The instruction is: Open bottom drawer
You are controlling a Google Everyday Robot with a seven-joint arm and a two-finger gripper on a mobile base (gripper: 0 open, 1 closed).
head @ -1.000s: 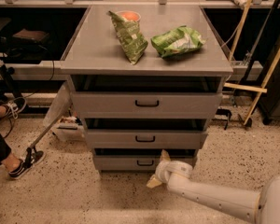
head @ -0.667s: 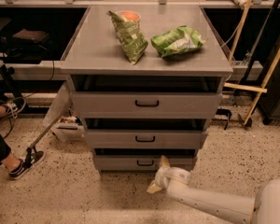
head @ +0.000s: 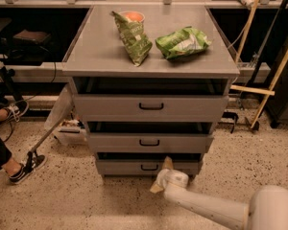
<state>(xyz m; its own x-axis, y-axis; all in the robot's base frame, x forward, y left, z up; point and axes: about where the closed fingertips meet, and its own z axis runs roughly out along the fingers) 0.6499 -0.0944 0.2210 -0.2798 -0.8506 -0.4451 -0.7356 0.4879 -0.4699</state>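
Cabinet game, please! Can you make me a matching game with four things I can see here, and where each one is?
Things
1. bottom drawer
2. gripper
3. cup
4. shoe

Places
a. on the cabinet top, behind a green bag
b. on the floor, far left
c. low in front of the cabinet, just right of the lowest black handle
d. lowest of the three grey fronts

Pairs: 1-d, 2-c, 3-a, 4-b
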